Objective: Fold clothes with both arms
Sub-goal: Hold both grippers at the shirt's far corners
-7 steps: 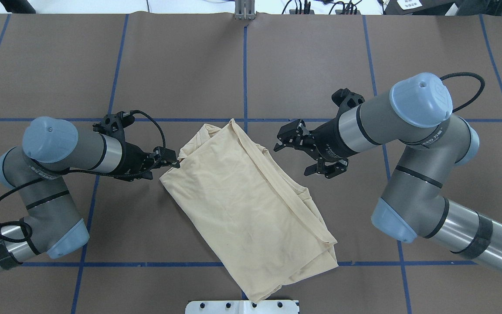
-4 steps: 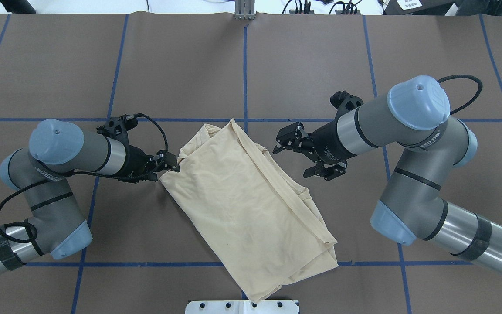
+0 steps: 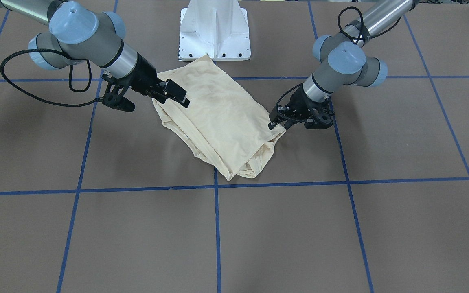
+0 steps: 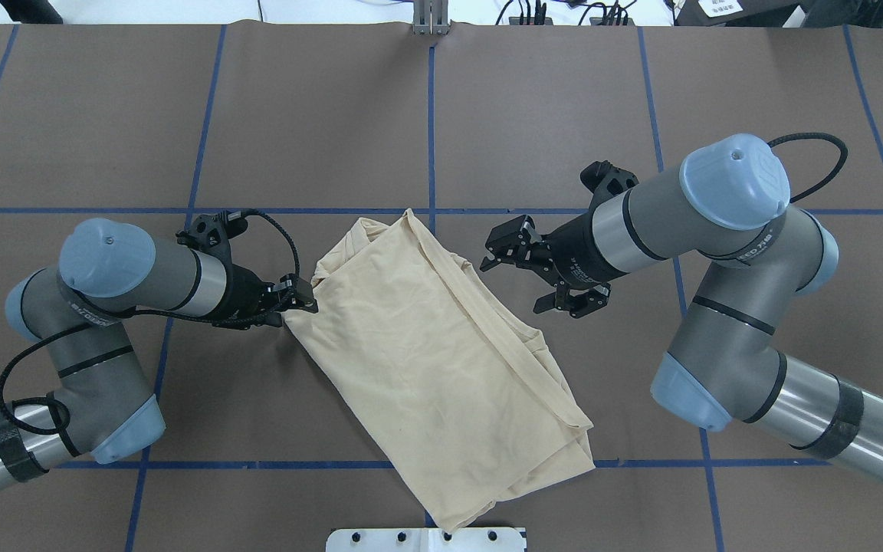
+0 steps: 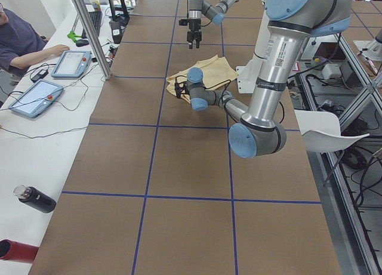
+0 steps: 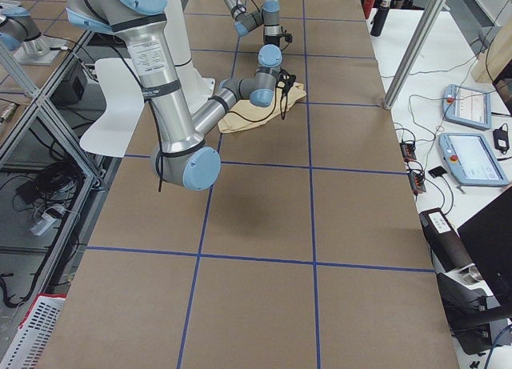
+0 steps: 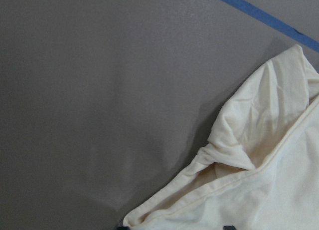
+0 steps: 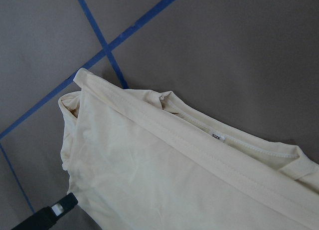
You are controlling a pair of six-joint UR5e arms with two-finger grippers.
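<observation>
Jaws on my left gripper (image 4: 305,301) stand slightly apart. In the left wrist view the two dark tips show at the bottom edge with the hemmed corner of the shirt (image 4: 426,360) between them, so I read it as not yet clamped. My right gripper (image 4: 511,286) is spread wide and holds nothing. It hangs just beside the shirt's folded edge, and its camera looks down on the seam and the small size label (image 8: 216,136).

The shirt lies flat and already folded into a long panel. One end reaches the front edge of the white pedestal base (image 4: 365,541). From there its long axis runs away from the base and leans toward my left-arm side. Both grippers are at the end far from the base, the left one touching the outer corner there and the right one off the opposite long edge.

I judge the next fold goes across that axis, bringing the far end back toward the base. The left arm is nearer its corner. The right must first drop and close in sideways onto the edge.
</observation>
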